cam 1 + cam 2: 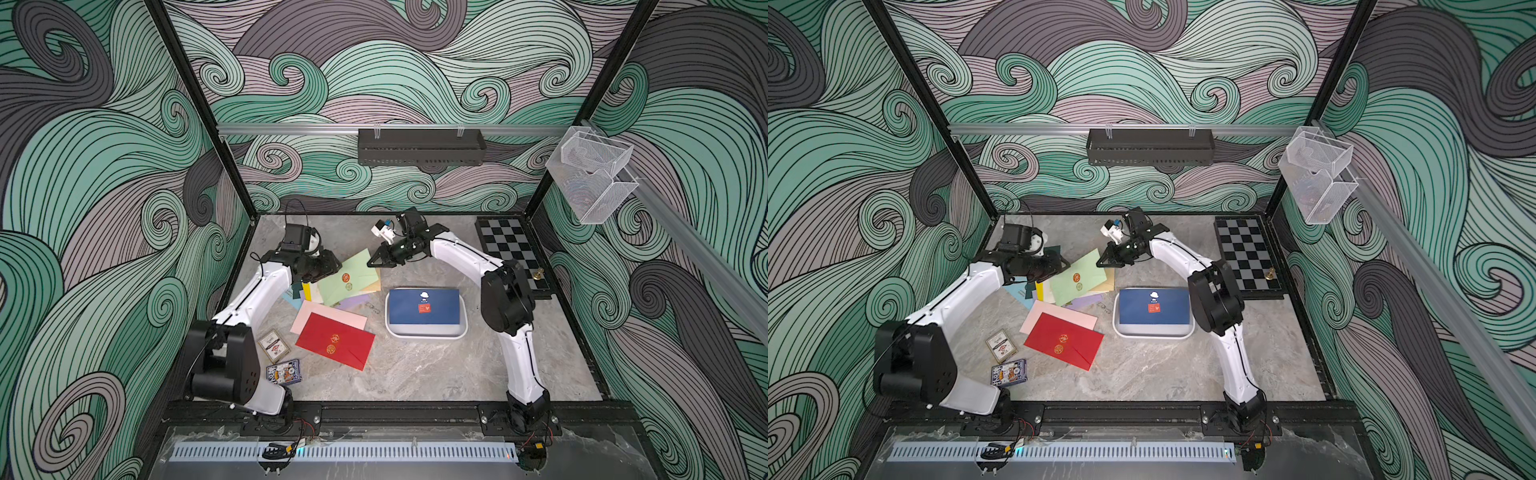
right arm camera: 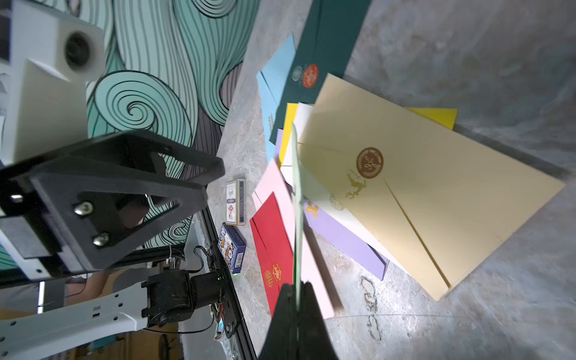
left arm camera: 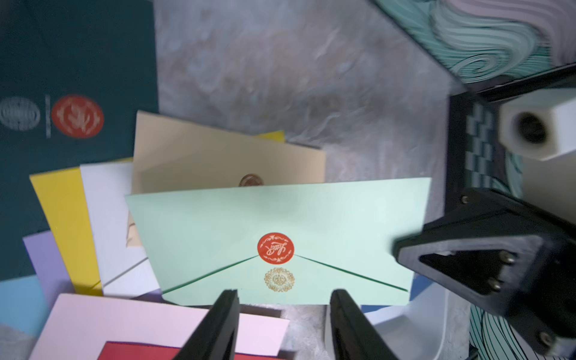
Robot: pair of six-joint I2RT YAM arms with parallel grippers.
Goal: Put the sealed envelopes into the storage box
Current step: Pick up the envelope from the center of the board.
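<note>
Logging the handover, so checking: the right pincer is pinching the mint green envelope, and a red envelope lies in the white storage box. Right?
Not quite. Both top views show a dark blue envelope in the white storage box; the red envelope lies on the table. The right pincer does pinch the mint green envelope, as the right wrist view shows.

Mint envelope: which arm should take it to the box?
Right. The right gripper is shut on the mint envelope, the left gripper is open, and the box is closer to the right one.
</note>
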